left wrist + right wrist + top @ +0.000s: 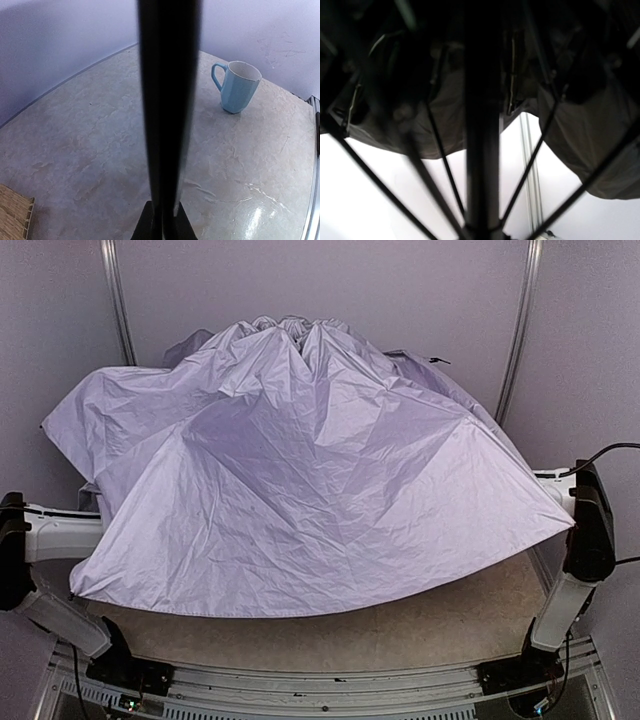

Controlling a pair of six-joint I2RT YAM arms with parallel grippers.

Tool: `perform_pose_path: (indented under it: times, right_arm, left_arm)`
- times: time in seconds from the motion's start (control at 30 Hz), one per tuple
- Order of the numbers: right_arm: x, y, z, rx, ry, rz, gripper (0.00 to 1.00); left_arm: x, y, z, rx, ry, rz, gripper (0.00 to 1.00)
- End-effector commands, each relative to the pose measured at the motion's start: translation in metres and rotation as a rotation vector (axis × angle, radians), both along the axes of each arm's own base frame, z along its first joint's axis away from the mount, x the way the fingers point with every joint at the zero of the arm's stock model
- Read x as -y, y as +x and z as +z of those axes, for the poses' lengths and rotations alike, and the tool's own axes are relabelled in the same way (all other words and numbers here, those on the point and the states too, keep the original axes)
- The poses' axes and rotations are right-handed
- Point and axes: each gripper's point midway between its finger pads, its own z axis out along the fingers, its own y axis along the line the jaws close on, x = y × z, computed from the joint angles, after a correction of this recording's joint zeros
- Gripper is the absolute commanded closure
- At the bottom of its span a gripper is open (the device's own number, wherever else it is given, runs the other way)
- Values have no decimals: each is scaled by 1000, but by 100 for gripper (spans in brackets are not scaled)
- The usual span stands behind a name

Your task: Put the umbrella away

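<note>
The umbrella [300,470] spreads open over most of the table [430,625]. In the left wrist view a straw tray [12,212] lies at 7 o'clock, the left claw [162,222] pinches the black shaft [167,100] (seemingly tight), and a blue cup [237,87] stands at 1 o'clock. The right wrist view is too dark to tell the right claw's grip.

The pale marbled worktop [430,625] shows as a strip at the bottom of the overhead view, below the umbrella [300,470]. In the left wrist view a light blue cup [239,87] stands upright on it at upper right; a woven straw tray [14,212] lies at lower left.
</note>
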Motion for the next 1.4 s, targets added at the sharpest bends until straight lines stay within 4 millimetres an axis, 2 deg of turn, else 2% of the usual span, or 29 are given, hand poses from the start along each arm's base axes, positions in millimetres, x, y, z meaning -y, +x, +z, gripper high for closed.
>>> perform_pose_path:
  times: [0.0,0.07,0.1,0.13,0.2,0.27,0.4,0.47,0.53,0.63,0.77,0.9,1.0,1.1,1.17,1.23,1.3,1.37]
  right_arm:
    - [-12,-43,-287,-466,-689,150,97]
    - [-6,-45,-295,-463,-678,161,96]
    - [-3,-43,-297,-460,-661,166,96]
    - [1,-38,-297,-454,-641,160,96]
    - [4,-20,-290,-437,-608,125,98]
    - [4,-3,-266,-361,-572,75,99]
    - [0,28,-200,-185,-465,-16,100]
    - [1,43,-177,-148,-409,-41,100]
    - [5,54,-150,-102,-336,-67,100]
    - [17,68,-101,-23,-215,-119,100]
    - [40,86,-37,63,-73,-194,100]
    - [63,101,19,143,45,-247,100]
    - [73,109,66,230,104,-290,100]
    - [83,106,120,337,161,-329,100]
    - [89,102,153,400,188,-358,100]
    - [98,94,184,446,224,-378,100]
    - [110,81,215,484,268,-382,100]
    - [118,66,235,512,294,-367,100]
  left_arm:
    - [-41,-12,289,662,-612,52,100]
    - [-40,-2,275,659,-582,38,100]
    - [-41,11,260,638,-561,39,100]
    - [-43,28,243,602,-543,57,100]
    - [-38,60,192,488,-471,62,100]
    - [-28,75,142,384,-407,45,100]
    - [-9,76,57,253,-267,-7,100]
    - [-6,77,23,204,-188,-8,100]
    - [-5,74,6,183,-144,-14,99]
    - [-7,65,-3,164,-124,-19,78]
    - [-11,53,-16,129,-62,18,67]
    - [-15,21,-34,86,-7,21,56]
    - [-19,-4,-35,72,0,18,50]
    - [-32,-19,-21,86,-26,51,41]
    - [-51,-17,-10,104,-44,133,30]
    - [-83,-2,-1,107,-62,310,21]
    - [-129,18,11,84,-113,534,16]
    - [-179,34,11,18,-182,741,13]
